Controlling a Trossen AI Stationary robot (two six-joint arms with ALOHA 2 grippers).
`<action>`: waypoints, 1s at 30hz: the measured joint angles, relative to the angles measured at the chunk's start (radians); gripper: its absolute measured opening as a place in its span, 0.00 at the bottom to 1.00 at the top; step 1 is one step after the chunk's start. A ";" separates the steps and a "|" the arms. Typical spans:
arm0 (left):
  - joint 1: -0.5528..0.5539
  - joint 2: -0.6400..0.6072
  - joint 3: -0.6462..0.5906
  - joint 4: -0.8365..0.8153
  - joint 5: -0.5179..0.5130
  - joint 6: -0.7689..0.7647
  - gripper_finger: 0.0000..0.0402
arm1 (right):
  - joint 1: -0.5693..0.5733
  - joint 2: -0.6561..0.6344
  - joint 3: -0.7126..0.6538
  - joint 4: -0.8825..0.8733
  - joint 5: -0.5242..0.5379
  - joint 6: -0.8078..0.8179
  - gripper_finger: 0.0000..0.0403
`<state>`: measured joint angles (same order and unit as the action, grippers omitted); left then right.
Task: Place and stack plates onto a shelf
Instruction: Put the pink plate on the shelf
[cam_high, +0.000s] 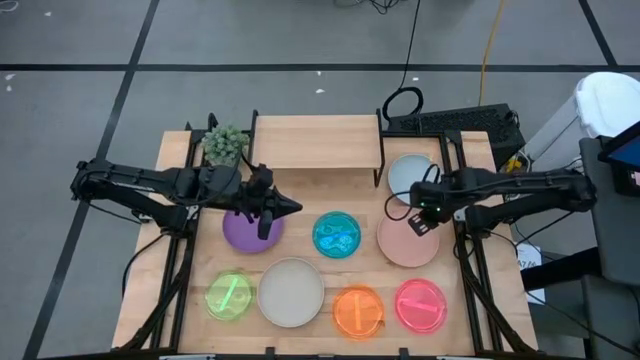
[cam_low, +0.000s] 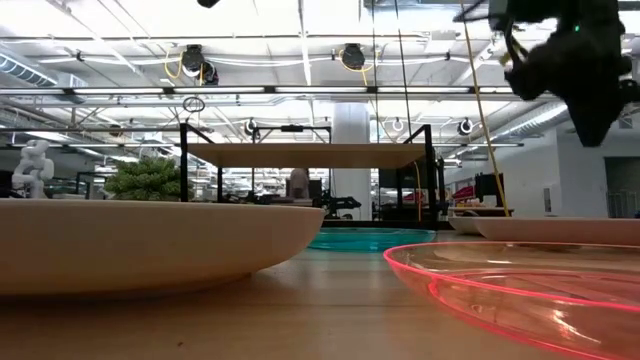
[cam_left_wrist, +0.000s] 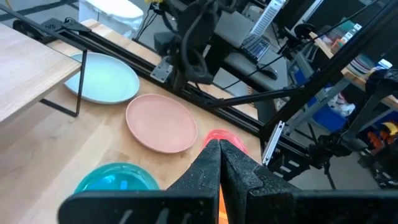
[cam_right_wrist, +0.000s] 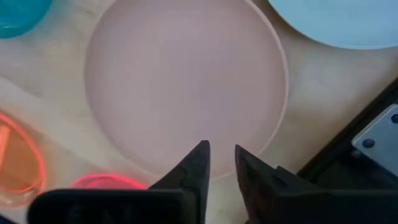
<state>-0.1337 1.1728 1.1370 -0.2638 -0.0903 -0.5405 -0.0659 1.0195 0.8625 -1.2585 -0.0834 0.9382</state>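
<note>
Wooden table (cam_high: 185, 290): right claw (cam_right_wrist: 219, 163) slightly parted above pale pink plate (cam_right_wrist: 186, 81), empty; left claw (cam_left_wrist: 219, 163) closed, empty.

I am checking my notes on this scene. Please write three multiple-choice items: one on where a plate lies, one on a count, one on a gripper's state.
1. The purple plate lies:
A. on the shelf
B. on the table under the left gripper
C. on the cream plate

2. Plates on the shelf:
A. none
B. two
C. four

3. The left gripper is:
A. wide open
B. shut, empty
C. shut on a plate

Key: 1 B, in the high view it lies below the left gripper; 2 A, the shelf top is bare wood; 3 B, its fingers meet with nothing between.
</note>
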 joint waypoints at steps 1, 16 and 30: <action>0.000 0.000 0.000 0.000 0.000 0.002 0.01 | -0.013 0.000 -0.019 0.009 0.000 -0.016 0.20; 0.000 0.000 0.000 0.000 0.000 0.004 0.01 | -0.177 0.032 -0.198 0.195 0.057 -0.172 0.43; 0.000 0.000 0.000 0.000 0.000 0.005 0.01 | -0.236 0.056 -0.293 0.283 0.055 -0.241 0.40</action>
<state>-0.1337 1.1728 1.1366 -0.2642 -0.0906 -0.5358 -0.3024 1.0760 0.5694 -0.9755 -0.0287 0.6968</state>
